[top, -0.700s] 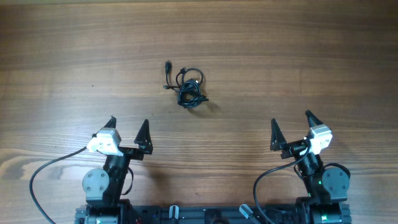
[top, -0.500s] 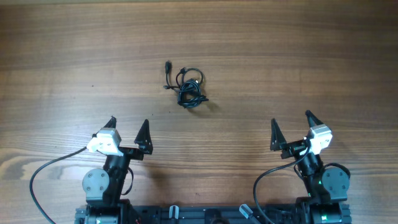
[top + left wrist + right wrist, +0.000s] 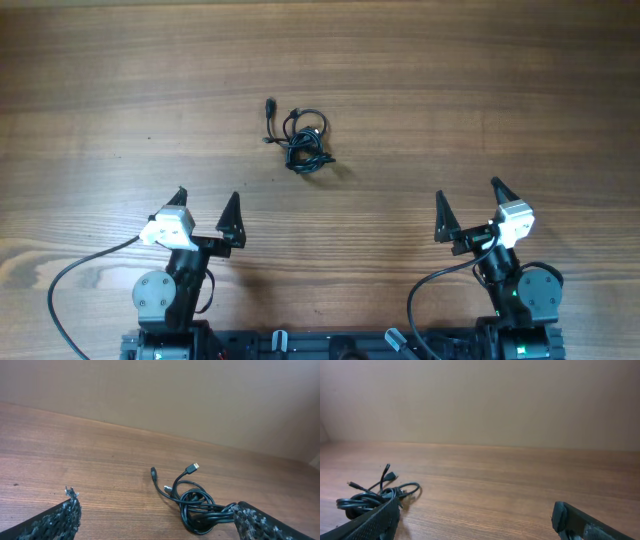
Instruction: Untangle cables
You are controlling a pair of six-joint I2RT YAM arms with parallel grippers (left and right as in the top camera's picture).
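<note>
We judge the untangling has not begun. The cables [image 3: 303, 140] lie as one small tangled heap on the worktop [image 3: 500, 80], a little left of centre in the upper half of the overhead frame, and nothing touches them. Both arms sit at the bottom edge of that frame, well apart from the cables. The left end effector [image 3: 207, 194] stands wide, with nothing between its fingers. The right end effector [image 3: 467, 190] is just as wide and also empty.

In the left wrist view the cables sit at lower right, their near edge hidden behind the finger [image 3: 260, 522] on that side. One plug [image 3: 192, 467] points away toward the upper right, and a second loose end lies just left of it. In the right wrist view the cables show at lower left, just above the finger there.

So the step in hand is the approach. We think the next move calls for both arms to reach toward the upper middle of the overhead frame. One would hold the coiled mass, and the other would take a loose end near its plug. The cords are thin and lie flat, so the fingers would have to come down close to the wood. A careless pull would likely drag the whole heap. We cannot tell how the cords cross inside the coil.
</note>
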